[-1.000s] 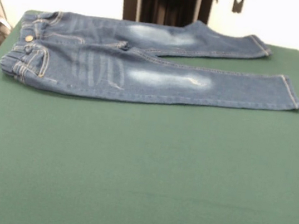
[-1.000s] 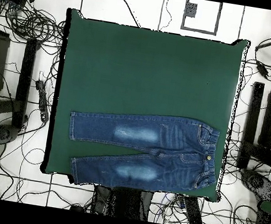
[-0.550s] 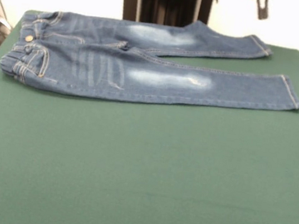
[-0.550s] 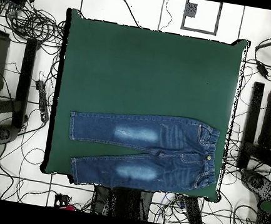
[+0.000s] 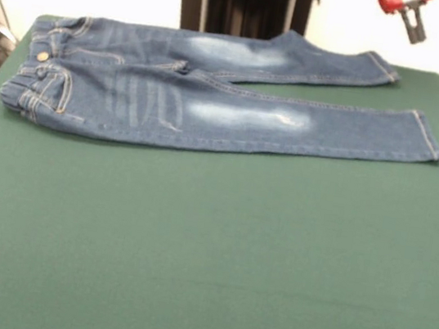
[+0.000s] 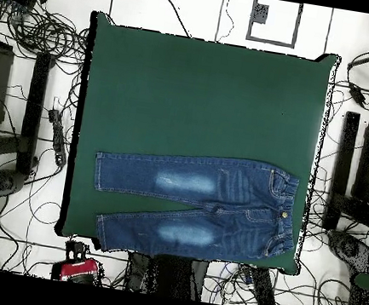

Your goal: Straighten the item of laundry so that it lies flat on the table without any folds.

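One pair of small blue denim jeans [image 5: 214,89] lies spread flat along the far edge of the table [image 5: 205,262], unmoved from the earlier frames. Nearer the camera the dark green, felt-like tabletop is a broad plain rectangle. The jeans lie sideways, the gathered elastic waistband near the far left corner and both legs reaching toward the far right corner, slightly parted at the hems. The denim is mid-blue with orange stitching, pale faded patches on each thigh and a small brass button [image 5: 43,56] at the waist. Beyond the table, the gripper [image 5: 412,24] has moved further into view at the top right, a red housing with a grey tip, hanging off past the far right corner; it is closed.
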`<action>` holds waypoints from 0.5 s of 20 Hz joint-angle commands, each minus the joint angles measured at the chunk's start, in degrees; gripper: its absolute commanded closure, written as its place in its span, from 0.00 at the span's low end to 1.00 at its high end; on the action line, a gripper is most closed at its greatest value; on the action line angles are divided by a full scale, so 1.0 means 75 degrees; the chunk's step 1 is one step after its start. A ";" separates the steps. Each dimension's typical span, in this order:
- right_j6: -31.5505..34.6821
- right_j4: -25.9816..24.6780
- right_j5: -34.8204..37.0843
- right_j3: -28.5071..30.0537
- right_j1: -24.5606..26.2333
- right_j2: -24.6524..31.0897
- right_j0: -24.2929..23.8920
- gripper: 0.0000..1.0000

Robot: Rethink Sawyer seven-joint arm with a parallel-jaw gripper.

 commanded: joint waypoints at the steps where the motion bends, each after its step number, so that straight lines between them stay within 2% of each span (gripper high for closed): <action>1: 0.1392 -0.0095 0.2830 0.1201 0.2241 0.0543 -0.0281 1.00; 10: 0.1203 -0.0524 0.2588 0.0951 0.2637 0.0159 -0.0443 1.00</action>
